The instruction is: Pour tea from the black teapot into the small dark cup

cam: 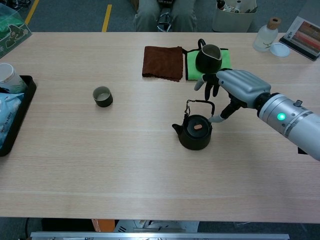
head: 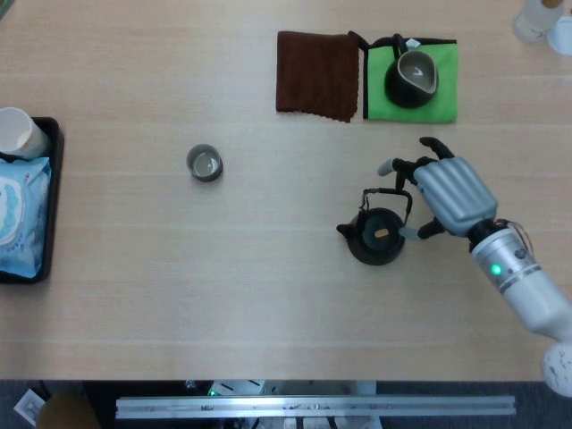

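The black teapot [head: 375, 236] [cam: 195, 132] stands right of the table's centre, lid on, wire handle upright, spout pointing left. Far to its left is the small dark cup [head: 205, 164] [cam: 102, 96], upright, its inside pale. My right hand [head: 450, 192] [cam: 234, 88] hovers just right of the teapot with fingers spread and nothing in it. Its fingertips reach toward the handle's top and its thumb lies close to the pot's right side; I cannot tell whether it touches. My left hand shows in neither view.
A brown cloth [head: 317, 74] and a green mat [head: 438, 103] bearing a dark pitcher [head: 411, 78] lie behind the teapot. A black tray [head: 52, 134] at the left edge holds a white cup [head: 18, 132] and a wipes pack [head: 20, 214]. A bottle [cam: 265, 36] stands far right.
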